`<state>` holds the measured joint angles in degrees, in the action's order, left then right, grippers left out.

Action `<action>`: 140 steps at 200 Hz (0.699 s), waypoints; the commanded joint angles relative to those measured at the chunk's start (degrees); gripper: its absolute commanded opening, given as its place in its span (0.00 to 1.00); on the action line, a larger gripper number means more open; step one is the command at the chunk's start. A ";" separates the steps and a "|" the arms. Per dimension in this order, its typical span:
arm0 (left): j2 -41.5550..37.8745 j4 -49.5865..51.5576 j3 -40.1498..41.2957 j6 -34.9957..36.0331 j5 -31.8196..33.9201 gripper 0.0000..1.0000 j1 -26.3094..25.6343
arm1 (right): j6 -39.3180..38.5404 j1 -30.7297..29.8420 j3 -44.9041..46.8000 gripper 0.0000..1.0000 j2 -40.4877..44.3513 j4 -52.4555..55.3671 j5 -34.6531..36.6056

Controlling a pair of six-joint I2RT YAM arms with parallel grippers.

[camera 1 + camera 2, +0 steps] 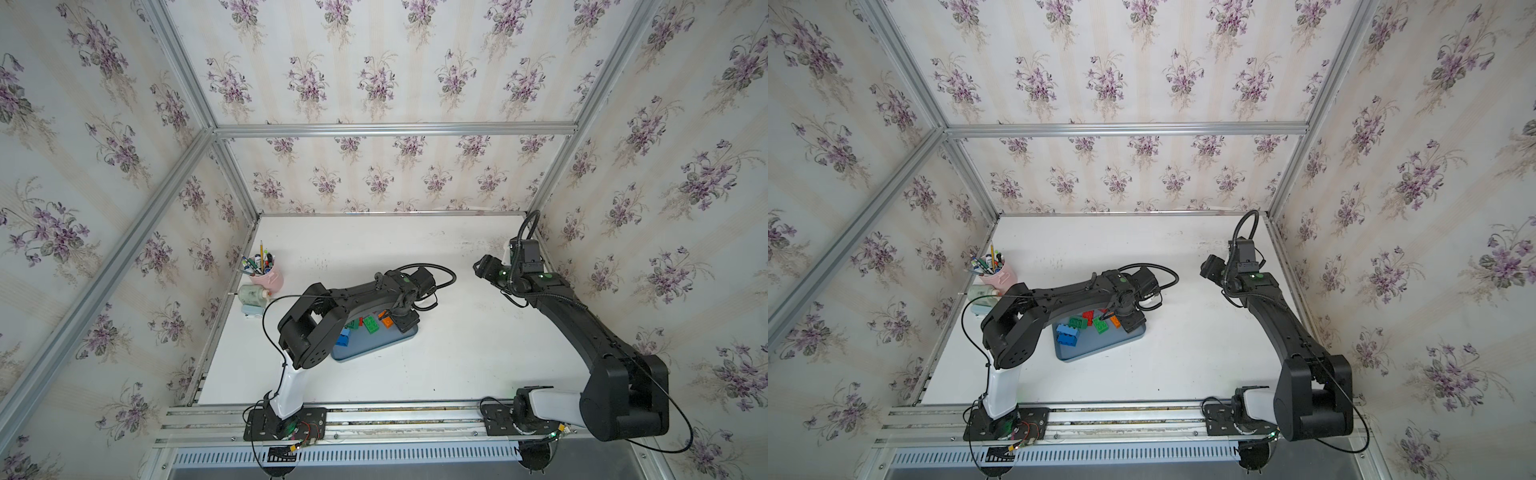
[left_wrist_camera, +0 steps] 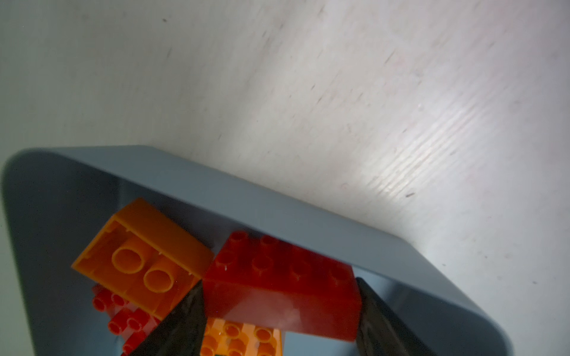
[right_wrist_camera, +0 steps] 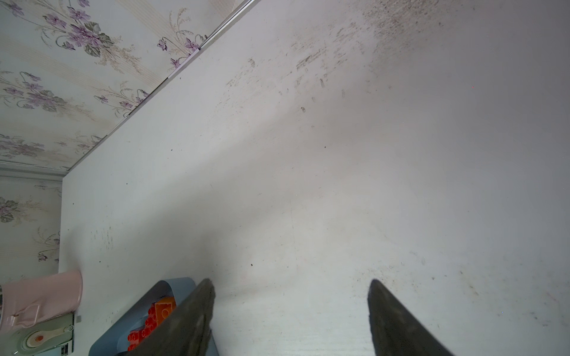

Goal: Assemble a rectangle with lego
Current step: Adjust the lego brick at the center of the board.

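- The left gripper (image 2: pixel 279 282) has its two black jaws pressed against the short ends of a red brick (image 2: pixel 283 296), one jaw on each end, gripping it. The brick is tilted, with its studded face in view.
- The right gripper (image 3: pixel 290 297) has its jaws spread wide with nothing between them. It hangs over the bare white table (image 3: pixel 308 185), well apart from the lego.
- The red brick sits inside a grey-blue tray (image 2: pixel 277 212) with rounded corners, close to one wall. It lies partly over an orange studded brick (image 2: pixel 240 339).
- Just beside the red brick, meeting it at a corner, is an upturned orange brick (image 2: pixel 142 262). Its hollow underside shows two round tubes, and it leans on more red studded bricks (image 2: pixel 123 317).
- In both top views the tray lies near the middle of the table, with the left arm bent over it and the gripper pointing down into its right end.
- In a top view, the rest of the lego lies loose in the tray at different angles. A blue brick (image 1: pixel 1068 334) is at the left end. Next come two green bricks (image 1: pixel 1076 322) with a red piece between them, then an orange piece next to the gripper.
- A pink cup (image 1: pixel 270 278) full of pens and a pale bottle (image 1: pixel 251 293) lying on its side stand at the table's left edge, well apart from the tray.
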<state>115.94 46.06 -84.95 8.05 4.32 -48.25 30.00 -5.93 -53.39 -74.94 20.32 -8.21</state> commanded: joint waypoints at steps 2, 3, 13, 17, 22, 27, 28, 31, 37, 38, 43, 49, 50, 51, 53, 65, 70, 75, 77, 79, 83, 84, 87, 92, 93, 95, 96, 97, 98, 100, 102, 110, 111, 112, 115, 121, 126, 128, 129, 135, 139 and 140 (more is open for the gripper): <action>-0.10 -0.64 0.36 -0.14 -0.36 0.69 0.04 | 0.32 0.05 0.03 0.78 0.14 -0.65 -0.05; -0.10 -0.63 0.38 -0.14 -0.36 0.69 0.06 | 0.37 0.09 0.04 0.78 0.14 -0.64 -0.05; -0.18 -0.64 0.40 -0.27 -0.21 0.67 0.01 | 0.39 0.06 -0.05 0.78 0.10 -0.59 -0.04; -0.28 -0.64 0.52 -0.32 -0.11 0.66 0.00 | 0.34 0.07 -0.05 0.78 0.14 -0.62 -0.03; -0.41 -0.71 0.64 -0.32 -0.02 0.66 0.02 | 0.39 0.07 -0.10 0.78 0.14 -0.52 -0.05; -0.57 -0.77 0.79 -0.36 0.12 0.65 0.00 | 0.39 0.05 -0.12 0.78 0.21 -0.53 -0.05; -0.64 -0.78 0.81 -0.34 0.14 0.65 0.04 | 0.40 0.05 -0.13 0.78 0.22 -0.54 -0.05; -0.75 -0.85 0.98 -0.41 0.21 0.65 0.00 | 0.34 0.05 -0.14 0.78 0.18 -0.45 0.01; -1.12 -1.03 1.22 -0.41 0.40 0.65 0.00 | 0.36 0.06 -0.28 0.78 0.29 -0.30 0.12; -1.18 -1.09 1.29 -0.41 0.46 0.65 0.04 | 0.34 0.05 -0.30 0.78 0.31 -0.33 0.12; -1.53 -1.15 1.60 -0.47 0.60 0.64 0.02 | 0.32 0.10 -0.32 0.78 0.32 -0.23 0.20; -1.95 -1.33 1.95 -0.49 0.82 0.64 0.05 | 0.27 0.08 -0.37 0.78 0.38 -0.17 0.29; -2.08 -1.33 2.01 -0.49 0.85 0.64 0.07 | 0.30 0.10 -0.34 0.78 0.39 -0.18 0.29; -2.14 -1.33 2.08 -0.49 0.86 0.64 0.03 | 0.27 0.12 -0.37 0.78 0.40 -0.18 0.30; -2.30 -1.42 2.11 -0.56 0.95 0.64 0.01 | 0.31 0.06 -0.42 0.78 0.47 -0.10 0.30; -3.44 -1.73 2.71 -0.75 1.46 0.63 0.02 | 0.27 0.05 -0.59 0.78 0.57 0.00 0.39; -4.14 -1.85 3.09 -0.80 1.71 0.63 0.03 | 0.29 0.05 -0.66 0.78 0.56 0.13 0.39; -4.82 -2.03 3.40 -0.85 1.95 0.63 0.04 | 0.32 0.05 -0.71 0.78 0.67 0.08 0.39; -5.08 -2.12 3.56 -0.89 2.04 0.62 0.01 | 0.32 0.07 -0.81 0.78 0.67 0.12 0.36; -5.45 -2.18 3.78 -0.99 2.15 0.62 0.00 | 0.28 0.05 -0.83 0.78 0.67 0.11 0.25; -6.08 -2.46 4.09 -0.94 2.38 0.62 0.03 | 0.32 0.05 -0.91 0.78 0.67 0.17 0.15; -6.26 -2.51 4.18 -0.98 2.41 0.62 0.01 | 0.32 0.05 -0.92 0.78 0.67 0.17 0.13; -6.85 -2.69 4.48 -1.06 2.51 0.62 0.02 | 0.29 0.11 -1.00 0.78 0.67 0.21 0.14; -7.82 -3.09 5.02 -1.03 2.70 0.62 0.06 | 0.28 0.05 -1.08 0.78 0.67 0.25 -0.01; -8.00 -3.13 5.08 -1.03 2.71 0.62 0.03 | 0.30 0.09 -1.10 0.78 0.67 0.25 -0.03; -8.45 -3.27 5.30 -1.02 2.78 0.62 0.00 | 0.25 0.06 -1.10 0.78 0.58 0.29 -0.09; -8.67 -3.40 5.44 -1.02 2.83 0.62 0.00 | 0.29 0.05 -1.11 0.78 0.58 0.27 -0.12; -8.82 -3.42 5.51 -1.02 2.91 0.62 0.04 | 0.31 0.05 -1.15 0.78 0.58 0.26 -0.17; -9.08 -3.51 5.59 -1.02 2.99 0.62 0.02 | 0.27 0.05 -1.17 0.78 0.58 0.26 -0.20; -9.53 -3.65 5.83 -1.09 3.09 0.62 0.00 | 0.29 0.05 -1.21 0.78 0.58 0.32 -0.27; -9.93 -3.80 5.95 -1.11 3.20 0.62 0.02 | 0.29 0.05 -1.33 0.78 0.60 0.38 -0.35; -11.77 -4.59 6.81 -1.23 3.75 0.62 0.01 | 0.26 0.05 -1.52 0.78 0.62 0.38 -0.79; -12.04 -4.76 6.90 -1.26 3.80 0.62 0.00 | 0.25 0.05 -1.49 0.78 0.64 0.32 -0.82; -12.31 -4.84 7.03 -1.27 3.87 0.62 0.04 | 0.29 0.05 -1.47 0.78 0.66 0.28 -0.96; -13.12 -5.24 7.30 -1.35 3.98 0.62 0.00 | 0.31 0.05 -1.61 0.78 0.67 0.24 -1.26; -14.86 -6.21 8.16 -1.61 4.24 0.62 0.02 | 0.32 0.05 -1.74 0.78 0.65 0.24 -1.93; -16.51 -7.57 9.04 -1.76 4.54 0.62 0.03 | 0.19 0.05 -1.92 0.79 0.67 0.21 -2.61; -17.25 -8.03 9.46 -1.87 4.55 0.62 0.01 | 0.18 0.09 -1.99 0.79 0.67 0.22 -3.00; -17.60 -8.24 9.67 -1.88 4.56 0.62 0.05 | 0.16 0.11 -2.03 0.79 0.67 0.19 -3.11; -19.88 -10.19 11.01 -2.20 4.63 0.62 0.00 | 0.05 0.05 -2.22 0.79 0.67 0.08 -4.63; -21.45 -11.70 12.02 -2.38 4.67 0.62 0.00 | -0.02 0.09 -2.43 0.79 0.67 -0.06 -5.76; -21.85 -12.05 12.32 -2.49 4.66 0.62 0.00 | -0.02 0.07 -2.52 0.79 0.62 -0.12 -6.07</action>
<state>100.29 41.21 -75.83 6.92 7.35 -48.25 30.02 -5.93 -54.87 -74.61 20.86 -9.54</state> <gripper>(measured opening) 0.672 0.785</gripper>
